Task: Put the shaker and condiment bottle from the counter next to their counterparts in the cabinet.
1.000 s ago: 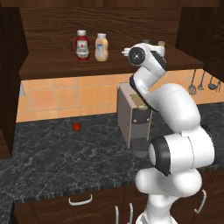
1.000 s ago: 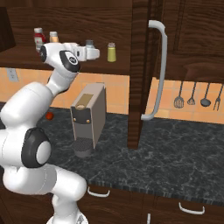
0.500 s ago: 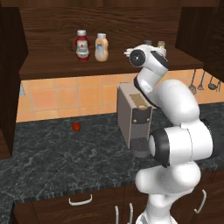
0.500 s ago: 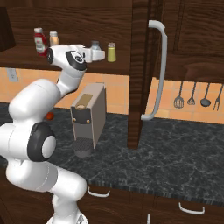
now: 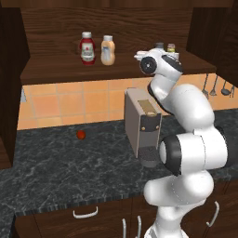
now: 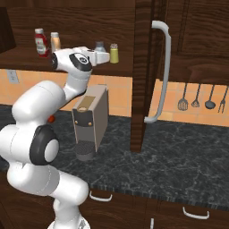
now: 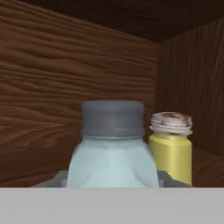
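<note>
The cabinet point(image 5: 116, 28) is the biggest thing here, dark brown wood with a wide shelf and a grained back panel. The right base view adds what the left one lacks: its open door standing edge-on with a long silver handle point(image 6: 161, 71), and four utensils point(image 6: 201, 100) hanging on the tiled wall beyond it.

Below lies the dark speckled table point(image 5: 69, 167). On it stands a grey-brown coffee machine point(image 5: 142, 123), and the left base view shows a small red object point(image 5: 81, 135) lying on the table well to the left of the machine.

The white arm reaches up to the right end of the shelf. The tool point(image 6: 105, 56) is level with the shelf there, just before the shaker point(image 6: 99, 46).

At the shelf's left part the red sauce bottle point(image 5: 86, 48) and the condiment bottle point(image 5: 108, 50) stand upright, just beside each other.

The hand view gives the close look: the shaker point(image 7: 113, 148), pale blue with a grey cap, stands upright in front of the back panel, with the yellow-green shaker point(image 7: 170, 148) just beside it near the cabinet's side wall. Grey finger ends point(image 7: 52, 181) flank the shaker's base on both sides, set narrowly about it; whether they press on it or stand just free I cannot tell.
</note>
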Available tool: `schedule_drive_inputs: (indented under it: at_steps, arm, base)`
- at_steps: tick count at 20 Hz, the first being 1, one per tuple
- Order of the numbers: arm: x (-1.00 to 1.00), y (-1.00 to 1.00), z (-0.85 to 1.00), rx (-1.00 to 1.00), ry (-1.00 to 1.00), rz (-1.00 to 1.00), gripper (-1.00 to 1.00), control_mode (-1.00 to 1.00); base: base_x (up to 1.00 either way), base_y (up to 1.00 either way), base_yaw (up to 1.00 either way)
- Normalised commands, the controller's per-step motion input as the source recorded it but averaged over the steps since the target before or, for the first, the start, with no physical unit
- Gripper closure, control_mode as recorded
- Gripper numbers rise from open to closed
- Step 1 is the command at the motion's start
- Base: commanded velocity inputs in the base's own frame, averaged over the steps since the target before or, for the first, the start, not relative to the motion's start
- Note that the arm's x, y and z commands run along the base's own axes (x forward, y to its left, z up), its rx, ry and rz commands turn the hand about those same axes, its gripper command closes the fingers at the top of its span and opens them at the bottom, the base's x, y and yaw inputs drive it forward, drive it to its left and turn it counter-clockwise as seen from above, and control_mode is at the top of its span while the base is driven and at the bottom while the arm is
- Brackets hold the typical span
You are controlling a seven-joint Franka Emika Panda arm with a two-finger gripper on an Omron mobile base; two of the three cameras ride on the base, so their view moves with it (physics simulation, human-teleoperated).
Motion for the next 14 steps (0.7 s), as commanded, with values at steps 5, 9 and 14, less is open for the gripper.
schedule_drive_inputs:
  at_steps: [5, 9, 14]
  arm:
    - [0.00, 0.00, 0.00, 0.00, -0.14, 0.00, -1.00, -1.00]
    - [-0.03, 0.00, -0.07, 0.00, -0.05, 0.00, -1.00, -1.00]
    - [-0.89, 0.08, -0.01, 0.01, -0.13, 0.00, -1.00, -1.00]
  base:
    - [0.00, 0.00, 0.00]
    - [0.00, 0.00, 0.00]
    - [0.00, 0.00, 0.00]
